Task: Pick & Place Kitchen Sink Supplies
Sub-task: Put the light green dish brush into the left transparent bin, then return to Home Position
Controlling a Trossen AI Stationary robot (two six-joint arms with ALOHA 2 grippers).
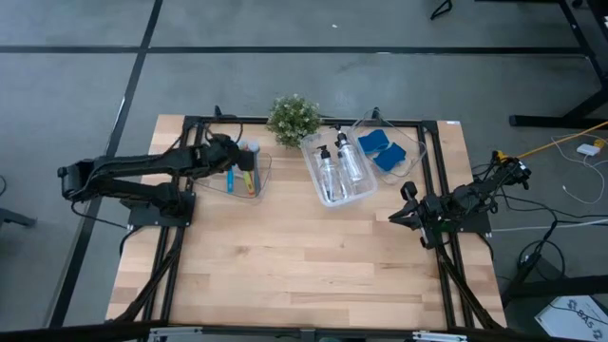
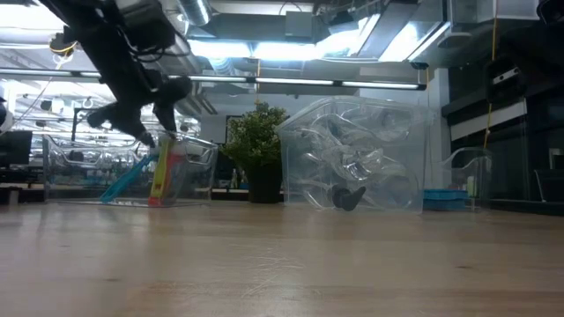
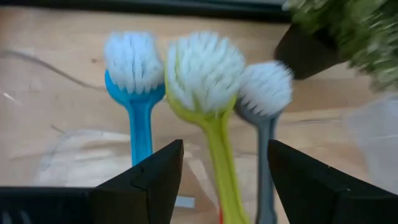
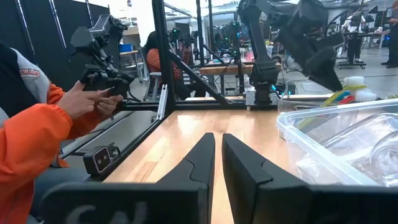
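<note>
the blue brush [image 3: 134,81], yellow-green brush [image 3: 205,81] and grey brush [image 3: 264,93] lie side by side in the left clear bin [image 1: 261,180], bristle heads toward the potted plant [image 1: 294,118]. the left gripper [image 3: 221,180] hovers just above them, fingers spread and empty. pump bottles [image 1: 339,166] and blue sponges [image 1: 380,149] fill the other bins. the right gripper [image 1: 404,211] rests near the table's right edge, fingers nearly together, holding nothing.

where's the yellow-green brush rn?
In the clear bin on the table's left in the high view, the yellow-green brush lies between the blue brush and grey brush, under the open left gripper.
</note>
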